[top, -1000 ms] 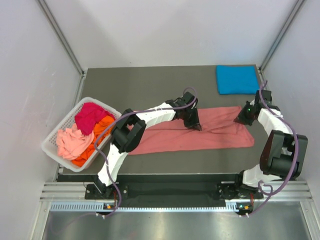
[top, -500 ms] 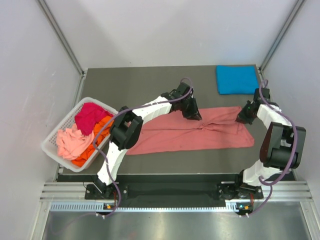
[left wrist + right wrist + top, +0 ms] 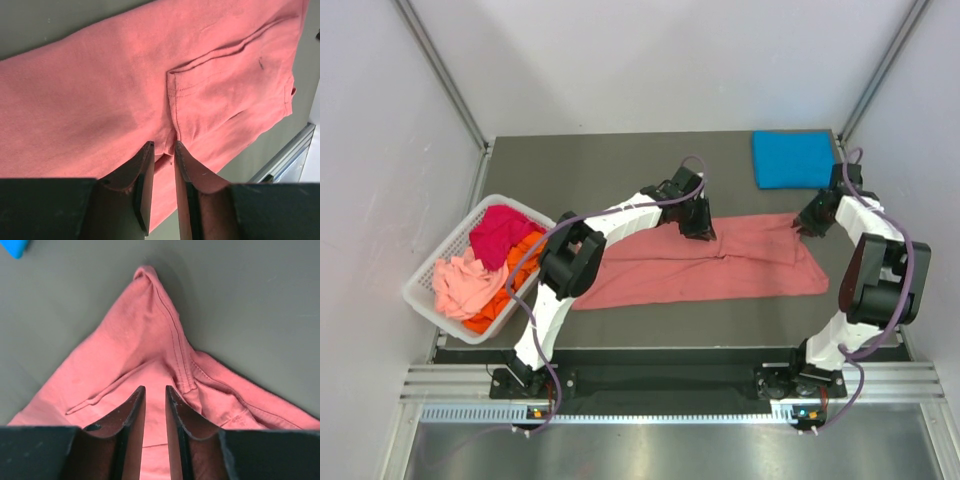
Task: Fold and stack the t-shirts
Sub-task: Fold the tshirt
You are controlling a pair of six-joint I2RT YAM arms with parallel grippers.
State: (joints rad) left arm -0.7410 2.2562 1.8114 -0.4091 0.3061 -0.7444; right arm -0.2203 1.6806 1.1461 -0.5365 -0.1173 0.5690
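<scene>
Salmon-pink cloth t-shirt [image 3: 700, 265] lies flat across the dark desk [image 3: 620, 170], with the folded bright blue t-shirt [image 3: 794, 159] at far right. We see the right fingers [image 3: 131, 420] released over it. The left fingers [image 3: 145, 185] sit narrowly parted at a fold, and we cannot tell whether they grip.

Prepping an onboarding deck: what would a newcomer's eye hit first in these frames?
The salmon-pink t-shirt, stretched in a long band across the table, with the left claw and right claw at its far edge. Then the bright blue t-shirt folded flat at the far right corner, and the white basket at the left edge heaped with magenta, orange and pale pink shirts.
</scene>
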